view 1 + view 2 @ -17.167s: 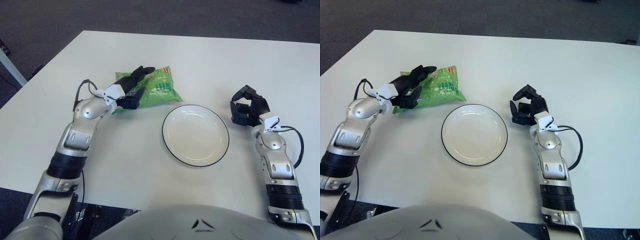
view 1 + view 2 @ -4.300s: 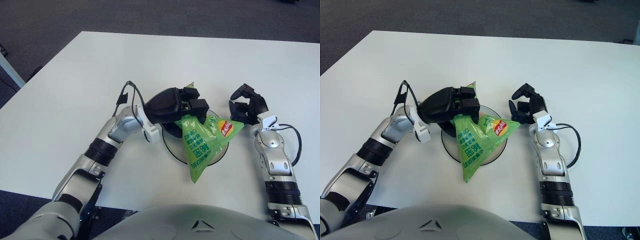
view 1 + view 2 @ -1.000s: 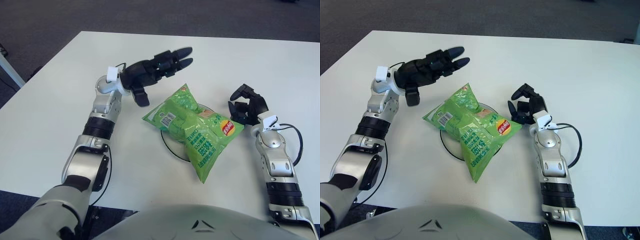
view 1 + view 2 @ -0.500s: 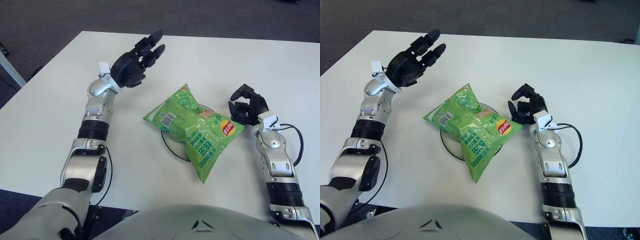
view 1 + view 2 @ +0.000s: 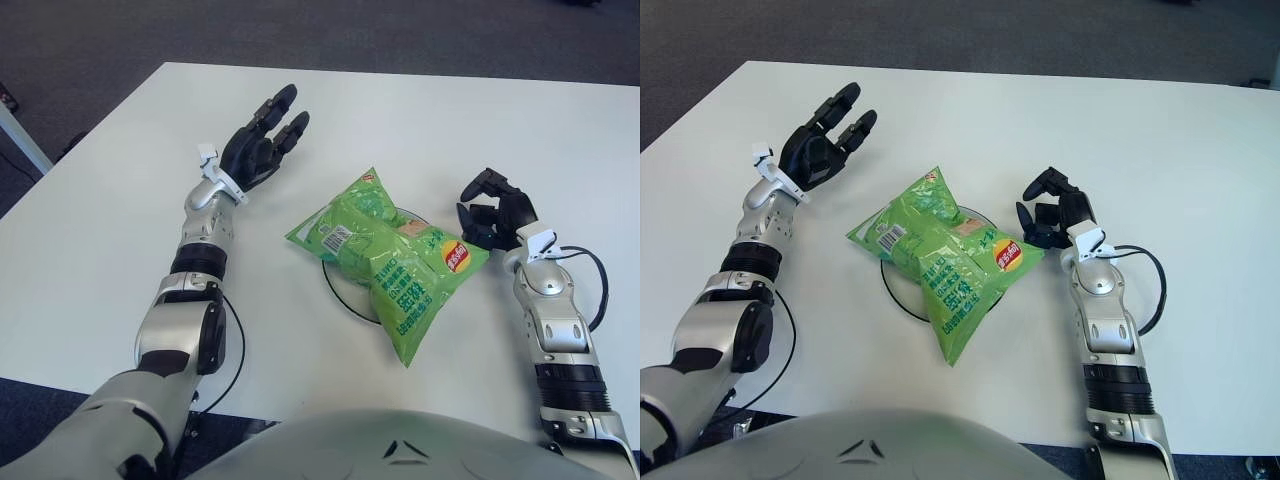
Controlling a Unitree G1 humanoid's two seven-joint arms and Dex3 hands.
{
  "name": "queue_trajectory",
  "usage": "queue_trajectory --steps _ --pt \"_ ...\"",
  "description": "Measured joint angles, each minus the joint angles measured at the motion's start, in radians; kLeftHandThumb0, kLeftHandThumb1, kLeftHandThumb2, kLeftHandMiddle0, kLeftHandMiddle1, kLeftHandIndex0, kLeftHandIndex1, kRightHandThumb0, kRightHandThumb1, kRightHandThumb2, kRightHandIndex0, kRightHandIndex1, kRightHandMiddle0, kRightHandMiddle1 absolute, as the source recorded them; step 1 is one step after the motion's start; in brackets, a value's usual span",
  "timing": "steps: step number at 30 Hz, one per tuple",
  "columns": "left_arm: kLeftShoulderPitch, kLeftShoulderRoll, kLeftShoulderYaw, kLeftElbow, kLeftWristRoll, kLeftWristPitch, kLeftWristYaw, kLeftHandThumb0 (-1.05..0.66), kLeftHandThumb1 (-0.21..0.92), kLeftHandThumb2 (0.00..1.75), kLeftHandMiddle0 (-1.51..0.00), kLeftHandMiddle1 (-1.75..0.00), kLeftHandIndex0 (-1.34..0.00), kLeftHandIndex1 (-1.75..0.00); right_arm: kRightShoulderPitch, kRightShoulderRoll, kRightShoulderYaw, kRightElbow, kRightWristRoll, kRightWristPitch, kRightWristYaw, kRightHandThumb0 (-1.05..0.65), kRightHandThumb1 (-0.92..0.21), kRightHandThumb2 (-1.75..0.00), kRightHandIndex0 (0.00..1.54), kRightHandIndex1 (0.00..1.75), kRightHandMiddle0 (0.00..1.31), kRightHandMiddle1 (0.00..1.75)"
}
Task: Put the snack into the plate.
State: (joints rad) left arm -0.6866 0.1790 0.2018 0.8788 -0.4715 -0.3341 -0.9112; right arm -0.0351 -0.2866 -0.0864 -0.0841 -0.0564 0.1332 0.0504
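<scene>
A green snack bag [image 5: 388, 258] lies across the white black-rimmed plate [image 5: 340, 290], covering most of it and overhanging its near rim toward me. My left hand [image 5: 258, 143] is raised over the table to the left of the bag, well apart from it, fingers spread and holding nothing. My right hand [image 5: 495, 212] shows just right of the bag's orange-labelled corner, fingers curled and empty.
The white table [image 5: 450, 130] stretches around the plate, with its far edge and left edge meeting dark carpet [image 5: 80, 40]. A black cable [image 5: 590, 280] loops beside my right forearm.
My left hand has swung a little lower and toward me, away from the bag, fingers still spread. The bag and my right hand have not moved.
</scene>
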Motion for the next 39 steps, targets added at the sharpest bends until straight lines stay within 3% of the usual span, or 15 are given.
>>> queue_trajectory --steps 5,14,18,19,21,23,25,28,29,31,33,39 --pt "-0.008 -0.012 0.019 0.043 0.010 -0.008 0.018 -1.05 0.92 0.47 0.00 0.00 0.00 0.00 -0.001 0.000 -0.004 0.003 0.006 -0.003 0.003 -0.42 -0.51 -1.07 1.18 1.75 0.46 1.75" --pt "-0.002 -0.070 0.044 0.030 0.013 0.081 0.140 -1.05 0.92 0.69 0.00 0.00 -0.04 -0.03 -0.001 0.008 -0.020 0.007 0.040 0.004 0.012 -0.41 -0.60 -0.97 1.16 1.75 0.40 1.75" --pt "0.012 -0.088 0.045 0.029 0.026 0.090 0.194 -1.03 0.92 0.77 -0.07 -0.03 -0.01 -0.31 -0.001 0.012 -0.033 0.001 0.074 0.028 0.023 -0.40 -0.62 -0.94 1.13 1.75 0.39 1.75" --pt "0.017 -0.091 0.046 0.031 0.030 0.090 0.207 -1.01 0.92 0.78 -0.20 -0.11 -0.01 -0.46 -0.001 0.014 -0.036 -0.001 0.080 0.034 0.026 -0.40 -0.62 -0.93 1.13 1.75 0.38 1.75" --pt "0.021 -0.095 0.048 0.033 0.043 0.079 0.230 -0.98 0.92 0.80 -0.33 -0.24 0.00 -0.67 -0.001 0.016 -0.040 -0.005 0.089 0.046 0.031 -0.40 -0.63 -0.92 1.12 1.75 0.38 1.75" --pt "0.021 -0.096 0.053 0.042 0.052 0.058 0.248 -0.96 0.92 0.82 -0.37 -0.45 -0.01 -0.87 -0.001 0.018 -0.041 -0.010 0.098 0.058 0.033 -0.45 -0.69 -0.92 1.12 1.75 0.41 1.75" --pt "0.021 -0.097 0.059 0.056 0.059 0.025 0.265 -0.92 0.92 0.84 -0.39 -0.84 -0.03 -1.17 -0.001 0.019 -0.043 -0.012 0.108 0.064 0.034 -0.57 -0.83 -0.95 1.16 1.75 0.48 1.75" --pt "0.020 -0.097 0.067 0.074 0.076 -0.017 0.302 -0.89 0.92 0.86 -0.46 -1.22 -0.08 -1.43 0.000 0.020 -0.044 -0.012 0.114 0.068 0.035 -0.63 -0.89 -0.95 1.17 1.75 0.52 1.75" --pt "0.019 -0.097 0.069 0.078 0.083 -0.023 0.316 -0.88 0.92 0.86 -0.46 -1.27 -0.09 -1.46 0.000 0.020 -0.044 -0.012 0.115 0.068 0.035 -0.63 -0.90 -0.95 1.17 1.75 0.53 1.75" --pt "0.019 -0.100 0.070 0.081 0.093 -0.035 0.342 -0.82 0.92 0.86 -0.62 -1.51 -0.24 -1.63 0.001 0.020 -0.044 -0.013 0.117 0.068 0.035 -0.62 -0.91 -0.92 1.18 1.75 0.60 1.75" --pt "0.029 -0.117 0.065 0.064 0.117 -0.060 0.383 -0.76 0.92 0.85 -0.73 -1.63 -0.34 -1.69 0.002 0.020 -0.045 -0.013 0.118 0.068 0.035 -0.60 -0.92 -0.88 1.18 1.75 0.66 1.75" --pt "0.115 -0.169 0.017 -0.092 0.213 -0.134 0.521 -0.61 0.92 0.84 -0.99 -1.73 -0.57 -1.74 0.007 0.011 -0.046 -0.014 0.115 0.066 0.035 -0.52 -0.92 -0.77 1.19 1.75 0.77 1.75"
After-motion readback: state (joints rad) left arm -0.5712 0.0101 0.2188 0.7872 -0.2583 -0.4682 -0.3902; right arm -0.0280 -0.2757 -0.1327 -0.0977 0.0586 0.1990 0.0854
